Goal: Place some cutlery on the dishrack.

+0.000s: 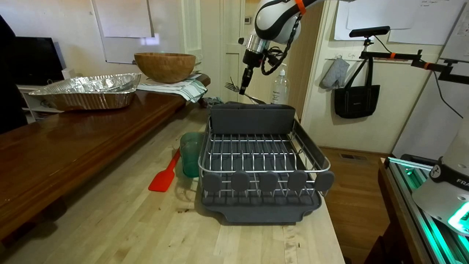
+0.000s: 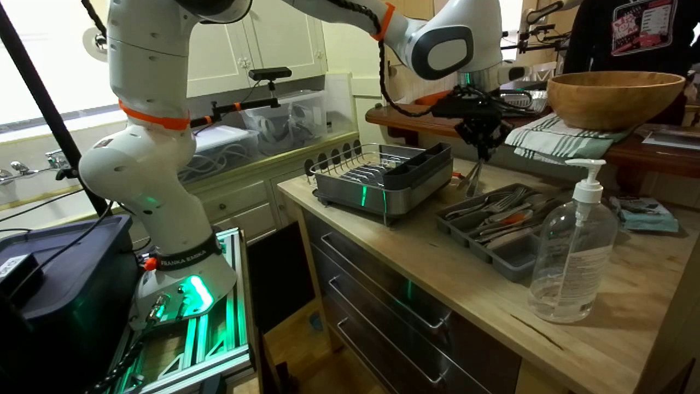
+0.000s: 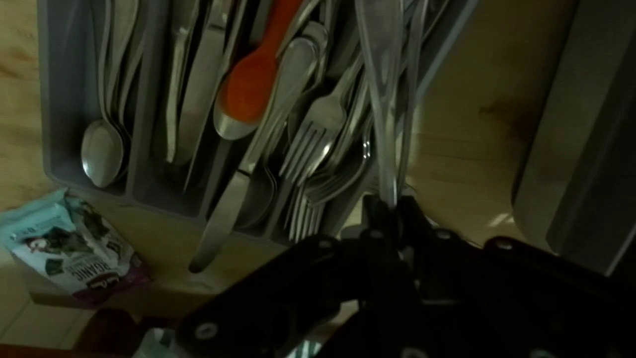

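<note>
On the pale wooden tabletop (image 1: pixel 146 227), a grey plastic cutlery tray (image 3: pixel 62 89) keeps its pieces in long compartments: silvery spoons (image 3: pixel 102 154) along one side, knives (image 3: pixel 201 94) next to them, then an orange-red spoon (image 3: pixel 248 87) over a metal one, then forks (image 3: pixel 318 124). One table knife (image 3: pixel 226 211) slants across, its blade tip past the end wall. A clear plastic pump bottle (image 2: pixel 571 268) stands just beside the tray; a printed blue-and-white packet (image 3: pixel 74 243) lies near its end. Up on a glossy brown wooden ledge (image 1: pixel 73 135), a round wooden bowl (image 1: pixel 165 68) rests on a green-striped white cloth (image 1: pixel 192 90), near a silvery foil pan (image 1: pixel 102 82); what bowl and pan hold is hidden.

From its base the white jointed arm (image 2: pixel 147 158) arches over the tabletop, wrist turned down. Its black gripper (image 3: pixel 390 205) hangs above the gap between the tray and a large rectangular dark grey plastic dishrack (image 1: pixel 253 157), clamped on metal cutlery (image 3: pixel 385 89): at least two pieces, a fork's tines jutting out one side, handles sloping down the other.

The dishrack stands at the tabletop's edge, with a silvery wire grid of upright prongs, five rounded grey caps along one end and a long grey caddy (image 1: pixel 253 119) across the other. In an exterior view the handles overlap the caddy's top; whether they touch it cannot be told. A translucent green cup (image 1: pixel 191 154) stands just beside the dishrack, next to a flat-lying red spatula (image 1: pixel 165 178).
</note>
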You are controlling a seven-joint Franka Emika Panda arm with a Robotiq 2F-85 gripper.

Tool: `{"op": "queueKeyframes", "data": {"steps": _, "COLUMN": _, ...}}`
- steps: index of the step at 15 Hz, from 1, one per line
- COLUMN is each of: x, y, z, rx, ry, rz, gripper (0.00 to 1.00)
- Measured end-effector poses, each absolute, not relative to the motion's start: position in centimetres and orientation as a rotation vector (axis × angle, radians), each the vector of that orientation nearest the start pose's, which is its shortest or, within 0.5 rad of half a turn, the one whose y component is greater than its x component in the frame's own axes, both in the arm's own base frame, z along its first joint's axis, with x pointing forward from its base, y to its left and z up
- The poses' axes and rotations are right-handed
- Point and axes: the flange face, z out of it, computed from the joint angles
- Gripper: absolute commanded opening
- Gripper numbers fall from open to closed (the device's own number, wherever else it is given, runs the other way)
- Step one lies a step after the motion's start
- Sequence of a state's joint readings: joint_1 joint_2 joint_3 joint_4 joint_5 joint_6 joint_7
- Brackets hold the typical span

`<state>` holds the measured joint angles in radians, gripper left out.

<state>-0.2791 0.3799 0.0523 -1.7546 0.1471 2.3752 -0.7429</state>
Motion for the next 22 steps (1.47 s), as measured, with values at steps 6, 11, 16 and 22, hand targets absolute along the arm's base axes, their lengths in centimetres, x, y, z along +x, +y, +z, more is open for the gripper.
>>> {"op": "queueKeyframes", "data": {"steps": 6, "x": 63.7, "y": -12.9, "z": 43.5, "rx": -2.970, "ry": -0.848, "rz": -0.555, "gripper": 0.03}}
{"op": "queueKeyframes", "data": {"steps": 11, "x": 63.1, "y": -10.6, "z": 47.4, "rx": -2.891, "ry": -1.000, "rz": -0.626, "gripper": 0.03}}
{"op": "queueKeyframes", "data": {"steps": 16, "x": 63.2, "y": -7.0, "z": 48.8, "rx": -2.786, "ry": -0.996, "rz": -0.703, "gripper": 0.03}}
{"op": "queueKeyframes", "data": {"steps": 22, "x": 63.2, "y": -2.6, "z": 47.6, "rx": -2.688, "ry": -0.949, "rz": -0.723, "gripper": 0.03}}
